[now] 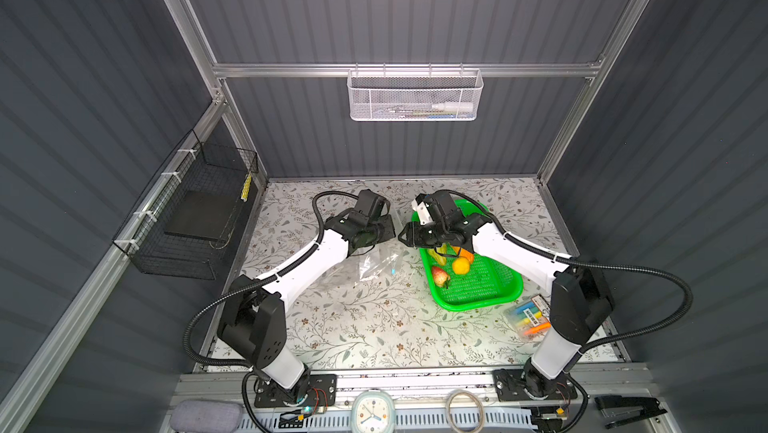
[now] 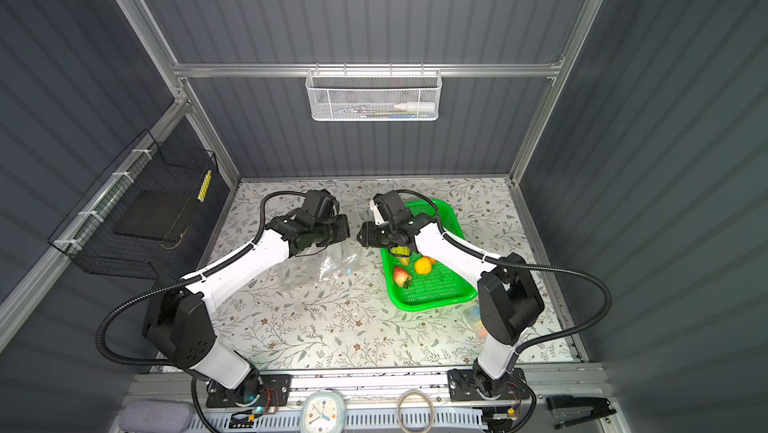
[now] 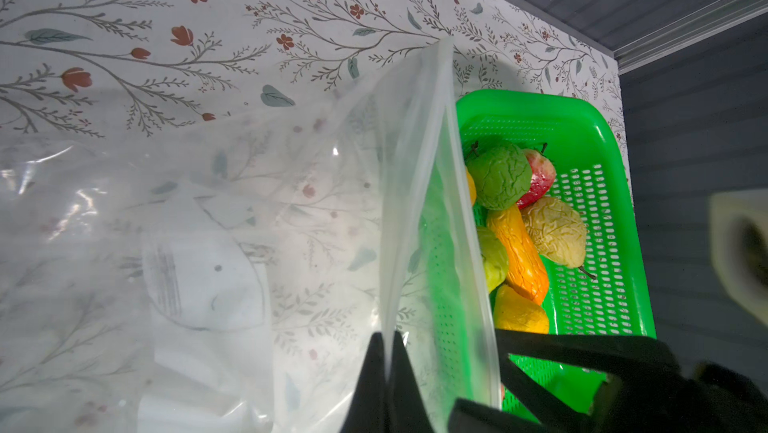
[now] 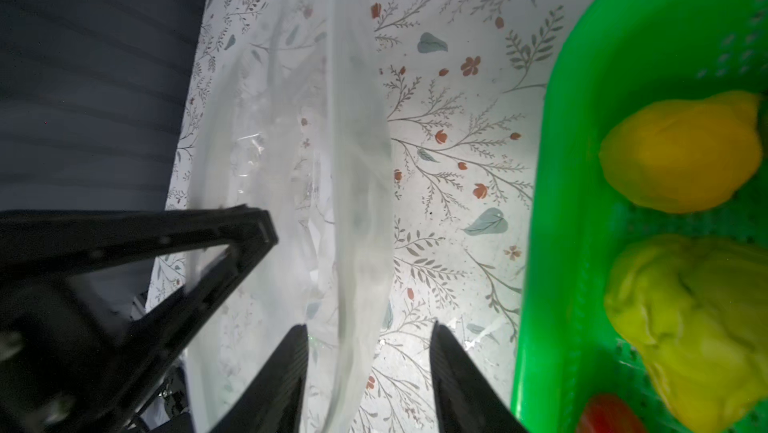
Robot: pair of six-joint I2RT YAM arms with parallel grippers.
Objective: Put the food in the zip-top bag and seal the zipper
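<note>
The clear zip-top bag (image 1: 376,262) (image 2: 332,264) lies crumpled on the flowered table between the arms, with its mouth lifted. The zipper's blue slider tab (image 1: 393,272) shows on it. My left gripper (image 3: 386,337) is shut on one mouth edge of the bag (image 3: 249,223). My right gripper (image 4: 370,327) is open, and the other mouth edge (image 4: 361,160) hangs loose between its fingers. The food sits in the green basket (image 3: 582,119): a green ball (image 3: 500,177), an orange carrot (image 3: 519,256), a tan lumpy piece (image 3: 555,231), a yellow lemon (image 3: 519,312) and a red piece (image 1: 439,275).
The green basket (image 1: 478,298) stands right of the bag under my right arm. A packet of coloured markers (image 1: 530,318) lies at the front right. A black wire basket (image 1: 195,219) hangs on the left wall and a white mesh basket (image 1: 413,96) on the back wall.
</note>
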